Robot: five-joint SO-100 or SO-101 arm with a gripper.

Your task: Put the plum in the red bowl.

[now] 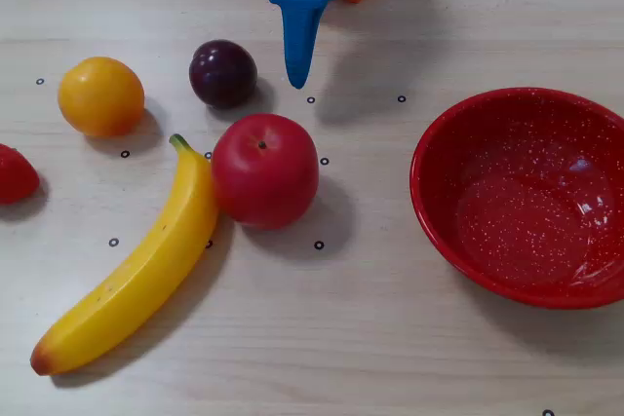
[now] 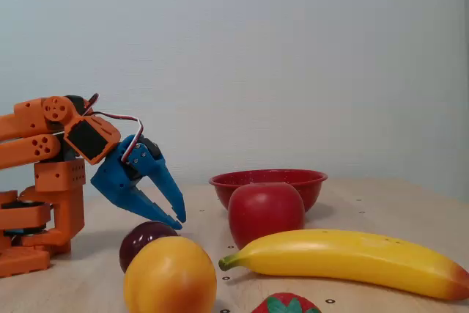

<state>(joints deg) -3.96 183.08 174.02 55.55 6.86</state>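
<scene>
plum (image 1: 222, 73): small, round, dark purple-maroon fruit with a glossy skin.
plum, pose: resting on the light wooden table, whole; in the low fixed view (image 2: 143, 242) its lower part is hidden, so its contact with the table cannot be confirmed there.
plum, place: in the fixed view from above, up and left of the red bowl, well apart from it.
red bowl (image 1: 439, 231): wide, shallow, glossy red with fine white speckles inside.
red bowl, pose: upright, mouth open upward, nothing visible inside it.
red bowl, place: at the right edge of the fixed view from above, partly cropped; in the low fixed view (image 2: 308, 179) it stands farther back than the plum.
</scene>
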